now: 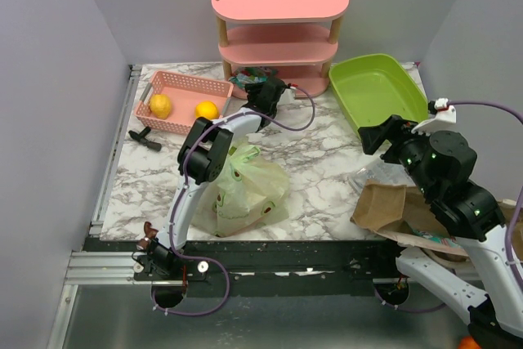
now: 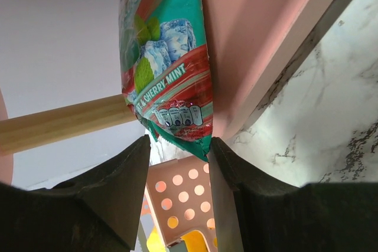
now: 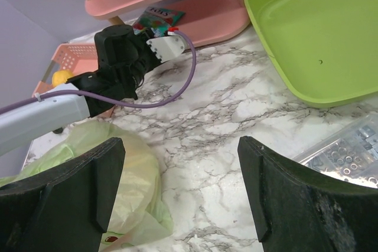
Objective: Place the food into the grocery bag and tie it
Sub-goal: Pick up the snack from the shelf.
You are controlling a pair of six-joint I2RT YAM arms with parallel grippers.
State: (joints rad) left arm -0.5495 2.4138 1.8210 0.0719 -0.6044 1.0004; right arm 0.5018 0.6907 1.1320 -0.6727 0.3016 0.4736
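Nearest me, the bag (image 1: 245,190) slumps at lower centre of the top view. My right gripper (image 3: 183,205) hangs wide open over the marble at right, well apart from the job. Farther up, the left gripper (image 2: 180,144) is at the pink shelf (image 2: 254,39), jaws apart. A corner of the packet (image 2: 165,57) sits just at their mouth, its long axis running up-frame from them. The top view hides that corner behind the wrist; only the left wrist view shows it.
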